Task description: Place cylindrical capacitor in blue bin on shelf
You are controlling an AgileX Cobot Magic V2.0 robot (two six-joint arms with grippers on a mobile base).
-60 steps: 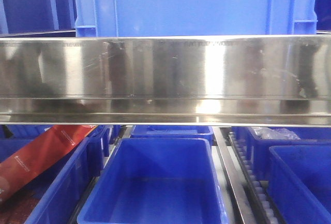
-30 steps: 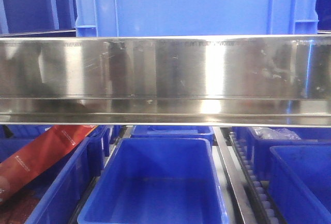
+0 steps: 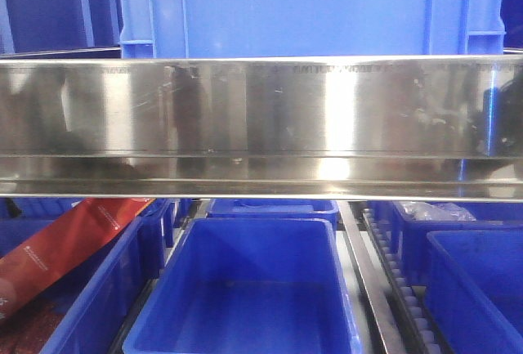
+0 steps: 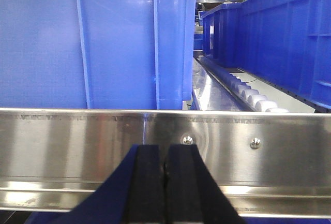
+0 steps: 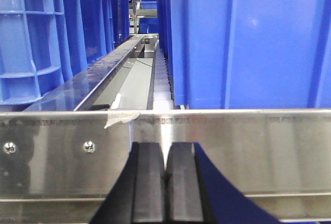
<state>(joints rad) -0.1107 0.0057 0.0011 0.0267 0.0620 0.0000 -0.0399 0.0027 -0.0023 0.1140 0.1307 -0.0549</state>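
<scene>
Shiny steel shelf (image 3: 261, 125), blue bin (image 3: 245, 289) below

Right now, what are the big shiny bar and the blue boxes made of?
The broad shiny silver front rail looks like brushed stainless steel: mirror-like glare, fine scratches, screw heads. The big blue ribbed bin above it seems moulded plastic: smooth, slightly glossy, with stiffening ribs.
</scene>
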